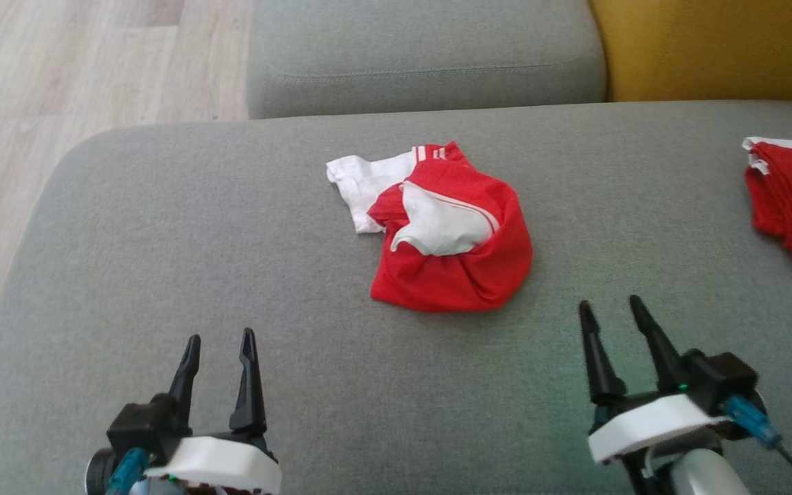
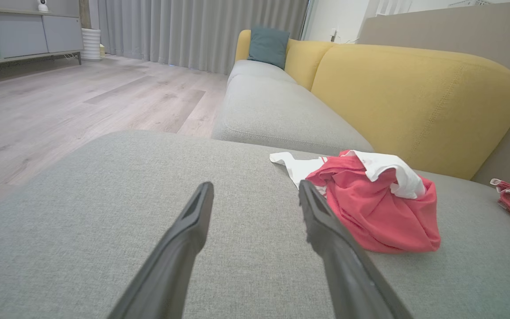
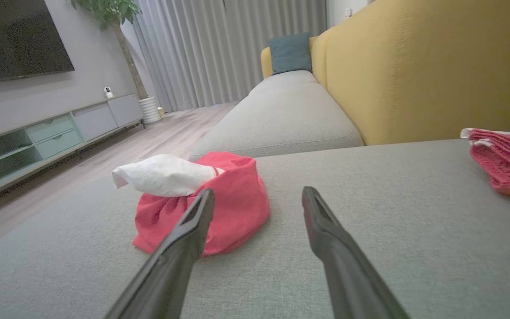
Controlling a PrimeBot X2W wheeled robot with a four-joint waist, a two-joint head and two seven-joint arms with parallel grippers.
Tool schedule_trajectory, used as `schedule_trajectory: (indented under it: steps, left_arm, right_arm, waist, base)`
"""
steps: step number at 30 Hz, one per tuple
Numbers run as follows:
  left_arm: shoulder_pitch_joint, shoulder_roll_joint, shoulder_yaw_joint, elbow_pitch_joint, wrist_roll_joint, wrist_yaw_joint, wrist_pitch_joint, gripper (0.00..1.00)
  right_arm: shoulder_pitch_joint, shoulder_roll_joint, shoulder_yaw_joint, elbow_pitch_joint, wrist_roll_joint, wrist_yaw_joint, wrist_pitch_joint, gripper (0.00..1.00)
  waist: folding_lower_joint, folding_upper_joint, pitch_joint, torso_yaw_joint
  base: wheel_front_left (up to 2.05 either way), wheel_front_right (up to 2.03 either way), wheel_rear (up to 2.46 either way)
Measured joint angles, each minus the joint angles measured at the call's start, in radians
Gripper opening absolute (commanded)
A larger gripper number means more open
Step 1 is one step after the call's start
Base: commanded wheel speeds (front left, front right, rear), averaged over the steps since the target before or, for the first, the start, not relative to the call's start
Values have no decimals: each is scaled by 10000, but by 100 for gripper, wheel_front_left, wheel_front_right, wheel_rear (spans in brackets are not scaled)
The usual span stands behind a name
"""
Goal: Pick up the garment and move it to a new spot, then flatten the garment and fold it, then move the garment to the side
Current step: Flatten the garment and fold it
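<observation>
A crumpled red-and-white shirt (image 1: pixel 451 240) lies on the grey sofa seat (image 1: pixel 162 275) — untouched. The left end effector (image 1: pixel 221 335) and right end effector (image 1: pixel 609 301) hover, fingers apart.

We see the crumpled red-and-white fabric garment (image 3: pixel 237 201) near the centre on the grey upholstered cushion (image 3: pixel 392 199), our right gripper (image 3: pixel 257 192) spread apart below it.
</observation>
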Motion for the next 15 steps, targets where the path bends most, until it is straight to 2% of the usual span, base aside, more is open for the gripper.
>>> schedule_trajectory:
  steps: [7,15]
  left_arm:
    - [-12,-90,-52,15,10,-90,0,100]
    - [-129,-136,-280,19,125,-163,0,100]
  right_arm:
    - [-941,-2,1070,412,-430,0,140,100]
    - [-2759,-15,1994,1952,-752,0,226,100]
  waist:
    - [0,0,172,410]
    - [0,0,552,1230]
  base:
    - [0,0,0]
    - [0,0,0]
